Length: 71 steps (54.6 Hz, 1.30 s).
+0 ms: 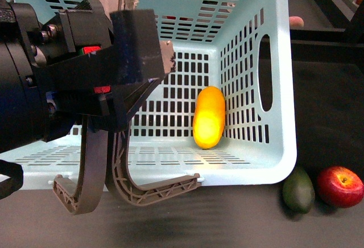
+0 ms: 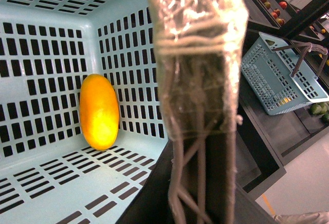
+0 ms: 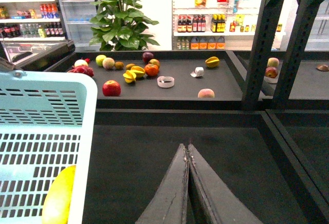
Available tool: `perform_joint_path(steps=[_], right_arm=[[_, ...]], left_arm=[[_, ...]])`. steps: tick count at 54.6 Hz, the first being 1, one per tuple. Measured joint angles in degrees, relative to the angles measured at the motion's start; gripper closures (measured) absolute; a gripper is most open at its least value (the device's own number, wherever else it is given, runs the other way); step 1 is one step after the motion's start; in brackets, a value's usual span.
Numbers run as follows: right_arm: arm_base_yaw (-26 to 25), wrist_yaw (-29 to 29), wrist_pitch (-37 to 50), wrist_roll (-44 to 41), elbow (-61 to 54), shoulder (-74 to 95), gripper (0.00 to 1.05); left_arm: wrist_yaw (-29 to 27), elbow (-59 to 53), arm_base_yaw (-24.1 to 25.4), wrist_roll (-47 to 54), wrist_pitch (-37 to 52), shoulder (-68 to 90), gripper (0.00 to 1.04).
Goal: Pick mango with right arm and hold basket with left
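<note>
The left arm (image 1: 23, 89) fills the near left of the front view, a bulky black mass with small red parts. Its gripper (image 1: 111, 108) hangs over the near rim of the basket (image 1: 287, 117). The jaws themselves are hidden under the black body, but both grey-brown handles (image 1: 91, 168) run up from the rim into them and stand raised, so they are pinching the basket by its handles. In the left wrist view one handle (image 2: 198, 80) stands right against the lens, wrapped in clear film and string.

The right gripper (image 3: 187, 149) hovers over bare dark tabletop (image 3: 144, 142) just outside the basket's right wall, its jaws pressed together on nothing.

The tabletop is matt black. On it, just beside the basket's near right corner, lie a dark green avocado (image 1: 298, 190) and a red apple (image 1: 340, 186), touching or nearly so. Beyond a raised edge, a farther black shelf carries scattered fruit (image 3: 139, 71). Behind that are a leafy green plant (image 3: 123, 21) and shop shelves of bottles (image 3: 203, 26). The left wrist view also shows a second turquoise basket (image 2: 280, 80) on a lower level, above pale floor.

The mango (image 1: 209, 117) lies inside the basket on its slotted floor, against the right wall close to the near corner. It is smooth and oblong, bright yellow deepening to orange along its edges.
</note>
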Motion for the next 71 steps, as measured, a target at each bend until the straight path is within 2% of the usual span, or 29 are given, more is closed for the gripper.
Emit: perform_joint_path(steps=[12, 18, 53, 71], right_arm=[[-0.11, 0.0, -1.4, 0.0, -1.36, -2.82, 1.03], [-0.09, -0.09, -8.72, -0.02, -2.19, -10.21, 1.03], [-0.09, -0.04, -8.76, -0.04, -4.42, -13.11, 1.03], [-0.09, -0.04, -8.76, -0.09, -4.42, -13.11, 0.5]], left_arm=[[0.04, 0.0, 0.0, 0.02, 0.02, 0.0, 0.97], [0.07, 0.0, 0.0, 0.0, 0.0, 0.0, 0.97], [0.04, -0.02, 0.0, 0.04, 0.02, 0.0, 0.97], [0.04, -0.02, 0.0, 0.02, 0.02, 0.0, 0.97]])
